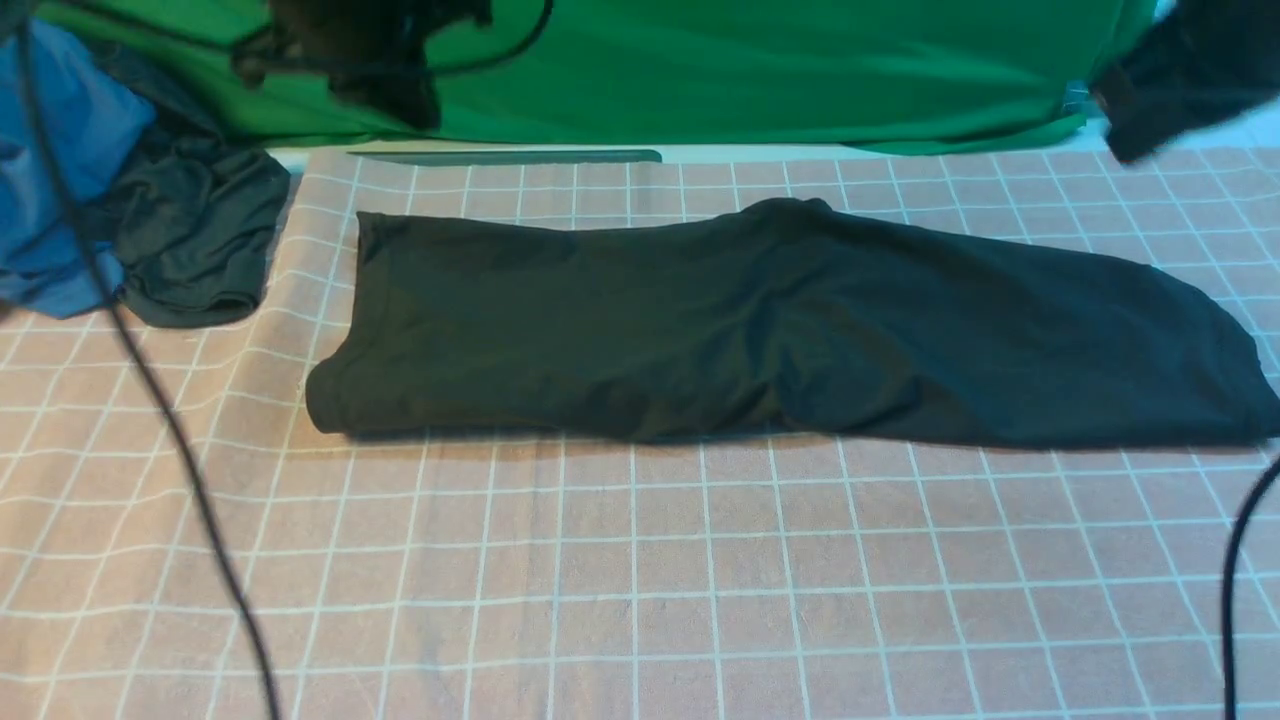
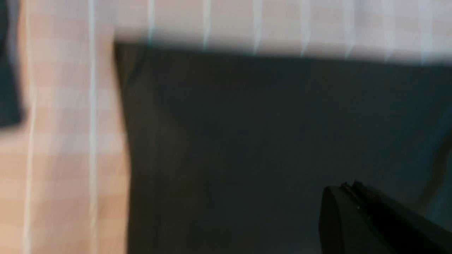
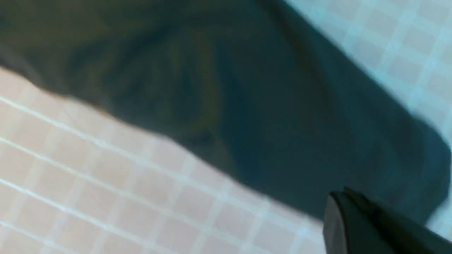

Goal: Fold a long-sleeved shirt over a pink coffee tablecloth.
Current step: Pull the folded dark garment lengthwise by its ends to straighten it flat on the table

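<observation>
The long-sleeved shirt lies as a long black band, doubled over lengthwise, across the pink coffee tablecloth. No logo shows. Both arms hang blurred above the far side. My left gripper is over the green cloth, beyond the shirt's left end. My right gripper is at the far right corner. In the left wrist view the shirt fills the picture below my left gripper, whose jaws are pressed together and hold nothing. In the right wrist view my right gripper is also shut and bare, above the shirt's edge.
A blue garment and a smaller dark grey one are bunched at the far left. A bright green cloth runs along the back. Black cables hang across the left side, and another cable hangs at the right edge.
</observation>
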